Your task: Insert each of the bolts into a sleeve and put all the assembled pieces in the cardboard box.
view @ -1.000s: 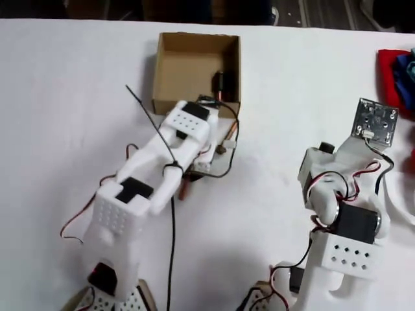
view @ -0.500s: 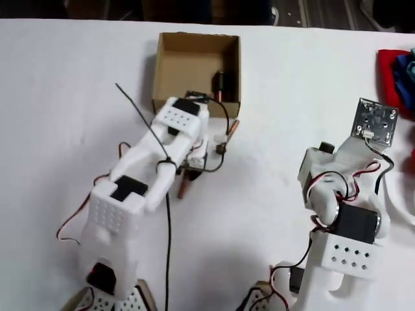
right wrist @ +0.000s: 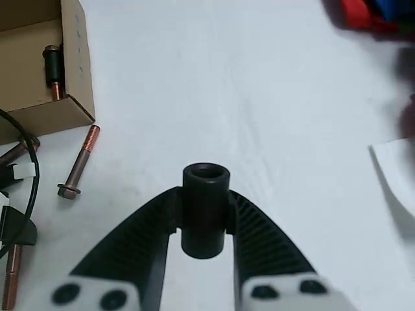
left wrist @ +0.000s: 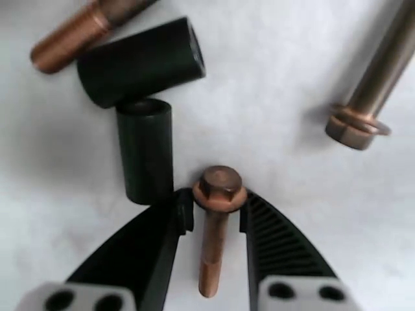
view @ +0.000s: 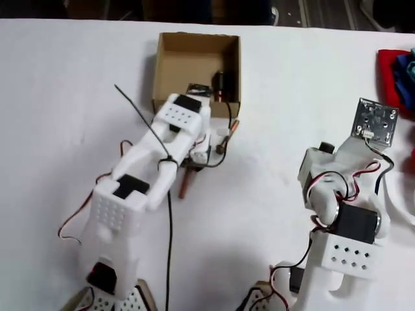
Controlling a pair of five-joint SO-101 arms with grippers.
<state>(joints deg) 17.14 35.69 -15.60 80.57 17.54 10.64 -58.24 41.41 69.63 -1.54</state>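
1. Beyond the ribbed finger of the left gripper [left wrist: 215,202], which pinches the gripped bolt [left wrist: 211,259], a second bolt [left wrist: 363,110] shows its head; its shank runs off the picture's edge
2. Beyond the other finger, a third bolt [left wrist: 65,45] lies beside a far sleeve [left wrist: 139,61], its head end cut off
3. The near sleeve [left wrist: 146,152] meets that fingertip; touching or tucked behind, unclear
4. From above, the left arm [view: 162,149] covers its fingers; a copper shank end [view: 184,188] pokes out
5. The right gripper [right wrist: 205,194] fingers cover the held sleeve [right wrist: 205,220] sides; far aside, an edge bolt [right wrist: 10,278] is cut off
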